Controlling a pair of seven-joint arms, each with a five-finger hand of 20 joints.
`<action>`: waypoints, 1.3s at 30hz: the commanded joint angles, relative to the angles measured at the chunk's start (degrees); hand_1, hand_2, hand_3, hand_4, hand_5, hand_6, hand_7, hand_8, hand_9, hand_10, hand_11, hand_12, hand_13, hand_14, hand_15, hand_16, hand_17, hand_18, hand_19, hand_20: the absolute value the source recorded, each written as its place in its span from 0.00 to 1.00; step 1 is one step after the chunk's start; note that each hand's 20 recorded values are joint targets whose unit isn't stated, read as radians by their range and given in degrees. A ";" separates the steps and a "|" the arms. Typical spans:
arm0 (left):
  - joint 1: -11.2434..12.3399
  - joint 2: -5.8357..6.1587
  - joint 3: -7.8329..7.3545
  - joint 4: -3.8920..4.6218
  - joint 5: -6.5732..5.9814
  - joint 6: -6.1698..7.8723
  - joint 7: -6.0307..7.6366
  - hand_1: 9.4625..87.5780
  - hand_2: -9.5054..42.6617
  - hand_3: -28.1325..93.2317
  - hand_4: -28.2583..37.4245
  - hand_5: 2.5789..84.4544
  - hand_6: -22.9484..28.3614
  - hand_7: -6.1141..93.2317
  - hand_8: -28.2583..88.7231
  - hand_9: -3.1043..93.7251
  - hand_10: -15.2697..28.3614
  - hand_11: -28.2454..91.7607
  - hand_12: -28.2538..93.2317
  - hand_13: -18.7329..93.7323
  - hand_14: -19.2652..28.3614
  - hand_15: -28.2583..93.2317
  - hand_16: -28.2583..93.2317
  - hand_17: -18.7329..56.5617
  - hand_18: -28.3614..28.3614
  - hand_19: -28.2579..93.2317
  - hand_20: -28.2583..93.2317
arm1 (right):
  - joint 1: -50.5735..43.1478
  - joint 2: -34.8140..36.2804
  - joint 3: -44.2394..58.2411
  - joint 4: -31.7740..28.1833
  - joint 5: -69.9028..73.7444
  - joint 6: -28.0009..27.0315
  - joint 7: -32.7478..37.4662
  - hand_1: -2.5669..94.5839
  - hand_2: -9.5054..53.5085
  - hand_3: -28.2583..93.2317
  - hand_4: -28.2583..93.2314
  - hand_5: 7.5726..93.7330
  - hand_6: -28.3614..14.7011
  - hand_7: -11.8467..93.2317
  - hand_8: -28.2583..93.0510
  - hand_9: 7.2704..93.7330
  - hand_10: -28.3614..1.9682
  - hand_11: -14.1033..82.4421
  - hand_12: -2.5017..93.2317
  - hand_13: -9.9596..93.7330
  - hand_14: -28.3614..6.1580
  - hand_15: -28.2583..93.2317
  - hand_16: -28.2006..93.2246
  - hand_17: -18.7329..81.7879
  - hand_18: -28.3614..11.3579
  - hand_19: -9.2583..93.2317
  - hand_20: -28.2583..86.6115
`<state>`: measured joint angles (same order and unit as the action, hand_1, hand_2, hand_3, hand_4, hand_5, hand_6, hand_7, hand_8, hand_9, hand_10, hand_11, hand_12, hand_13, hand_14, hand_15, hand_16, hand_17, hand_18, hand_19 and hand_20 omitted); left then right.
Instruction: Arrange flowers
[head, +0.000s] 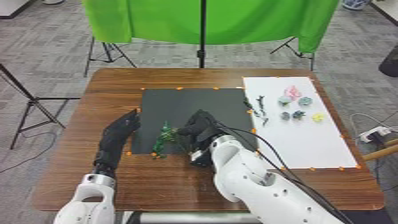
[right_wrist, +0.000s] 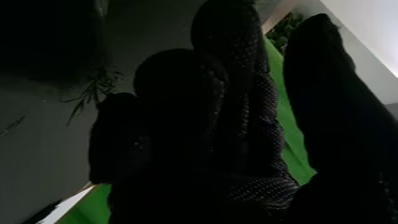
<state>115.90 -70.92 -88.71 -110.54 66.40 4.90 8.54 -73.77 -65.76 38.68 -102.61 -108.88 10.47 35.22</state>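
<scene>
In the head view my left hand (head: 121, 129) is open at the black mat's left edge, its fingers straight. My right hand (head: 201, 128) is over the middle of the black mat (head: 182, 97), palm side hidden. Between the hands a green leafy sprig (head: 165, 136) lies on the mat, close to the right hand. In the right wrist view the right hand (right_wrist: 209, 125) has relaxed fingers, with the thumb apart from them. Thin green leaves (right_wrist: 94, 90) show beside the fingers, and more greenery (right_wrist: 284, 30) lies beyond the gap at the thumb.
A white sheet (head: 306, 142) on the table's right side bears a pink flower (head: 292, 92), a yellow flower (head: 318, 117), several bluish-green blooms (head: 305, 101) and dark thin stems (head: 261, 103). The brown table (head: 115, 82) has a green cloth (head: 160, 25) on a stand behind it.
</scene>
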 joint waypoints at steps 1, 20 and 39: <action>0.54 -0.99 0.80 0.84 0.45 -1.10 -0.65 0.21 0.11 0.76 0.10 0.44 0.50 0.15 0.19 0.40 0.61 0.32 0.34 0.41 0.74 0.35 0.26 0.24 0.73 0.27 0.37 | -1.79 0.91 2.37 -1.56 -3.99 1.33 -1.58 0.47 0.00 0.71 0.07 0.80 0.64 0.29 0.29 0.93 0.55 0.51 0.31 0.95 0.70 0.69 0.51 0.76 0.31 1.00 0.71; 0.99 -0.89 0.52 0.61 0.58 -1.38 -0.88 0.21 0.11 0.76 0.10 0.44 0.50 0.16 0.19 0.40 0.61 0.32 0.34 0.41 0.74 0.36 0.26 0.24 0.73 0.27 0.37 | -13.49 11.71 11.96 -15.95 21.81 -21.97 -0.78 0.29 0.37 0.65 0.11 0.77 0.59 0.22 0.17 0.95 0.48 0.47 0.31 0.95 0.62 0.69 0.51 0.75 0.26 1.00 0.71; 0.55 -1.33 0.82 0.95 0.51 -1.34 -0.90 0.21 0.10 0.76 0.10 0.44 0.50 0.15 0.19 0.40 0.61 0.32 0.34 0.41 0.74 0.36 0.26 0.24 0.73 0.27 0.37 | -7.43 10.13 6.64 -10.22 8.64 -20.73 -2.62 0.27 0.36 0.65 0.12 0.76 0.60 0.22 0.17 0.94 0.47 0.47 0.31 0.94 0.60 0.69 0.51 0.74 0.24 1.00 0.71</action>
<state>115.57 -71.36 -88.44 -110.53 66.61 3.92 8.24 -81.74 -56.43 46.89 -114.37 -94.96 -9.80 32.78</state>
